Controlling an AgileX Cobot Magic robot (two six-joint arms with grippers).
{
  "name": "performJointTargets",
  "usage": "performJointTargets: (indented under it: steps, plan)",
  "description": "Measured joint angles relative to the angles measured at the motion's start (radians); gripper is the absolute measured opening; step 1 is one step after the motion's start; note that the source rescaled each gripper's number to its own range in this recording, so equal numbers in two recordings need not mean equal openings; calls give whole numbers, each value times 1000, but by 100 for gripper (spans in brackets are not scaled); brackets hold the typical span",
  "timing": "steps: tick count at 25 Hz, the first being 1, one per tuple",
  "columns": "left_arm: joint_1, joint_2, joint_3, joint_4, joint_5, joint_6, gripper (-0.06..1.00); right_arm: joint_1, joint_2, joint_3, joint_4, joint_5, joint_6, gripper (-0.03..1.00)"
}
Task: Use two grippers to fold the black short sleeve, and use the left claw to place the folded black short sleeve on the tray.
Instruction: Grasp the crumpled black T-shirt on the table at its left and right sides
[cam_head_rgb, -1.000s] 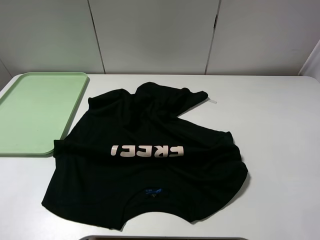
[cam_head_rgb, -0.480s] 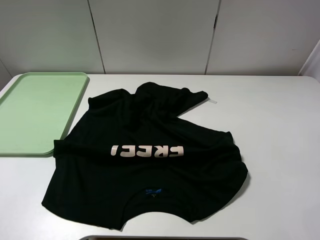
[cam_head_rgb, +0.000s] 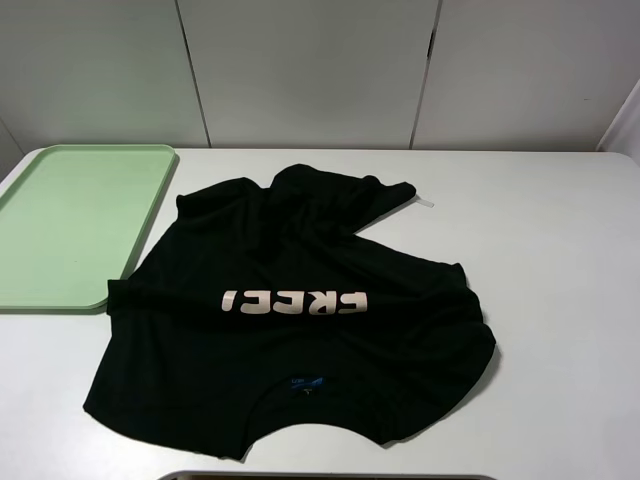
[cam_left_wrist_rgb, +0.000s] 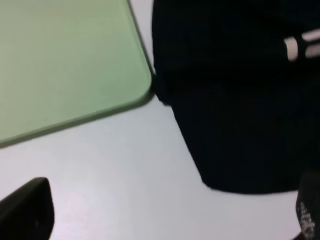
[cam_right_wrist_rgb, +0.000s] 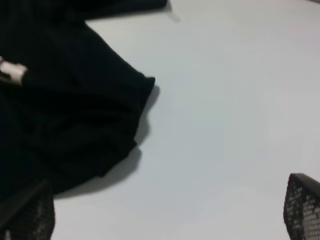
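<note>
The black short sleeve (cam_head_rgb: 300, 330) lies crumpled and spread on the white table, its white letters (cam_head_rgb: 295, 300) upside down and its blue neck label (cam_head_rgb: 306, 384) toward the front edge. The pale green tray (cam_head_rgb: 70, 225) sits at the back left, with the shirt's left side touching its corner. Neither arm shows in the exterior high view. My left gripper (cam_left_wrist_rgb: 167, 220) hangs open over bare table, between the tray's corner (cam_left_wrist_rgb: 140, 85) and the shirt's hem (cam_left_wrist_rgb: 235, 150). My right gripper (cam_right_wrist_rgb: 165, 210) is open above bare table beside the shirt's edge (cam_right_wrist_rgb: 75, 115). Neither holds anything.
The white table (cam_head_rgb: 560, 300) stretches to the right of the shirt. A small white tag (cam_head_rgb: 427, 203) sticks out at the shirt's far tip. White wall panels (cam_head_rgb: 310, 70) close the back. A dark strip (cam_head_rgb: 330, 476) runs along the front edge.
</note>
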Motion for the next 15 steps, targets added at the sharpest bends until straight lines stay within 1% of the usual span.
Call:
performJointTargets:
  steps: [3, 7, 11, 15]
  plan:
    - [-36, 127, -58, 11, -6, 17, 96, 0, 151, -72, -23, -10, -49, 100]
    - [-74, 282, -169, 13, -7, 19, 96, 6, 322, -163, -29, -60, -99, 100]
    - [-82, 420, -276, 12, -8, 22, 96, 57, 438, -232, -29, -136, -106, 100]
    - [-82, 541, -351, -1, 1, 57, 96, 70, 551, -275, -51, -159, -149, 100]
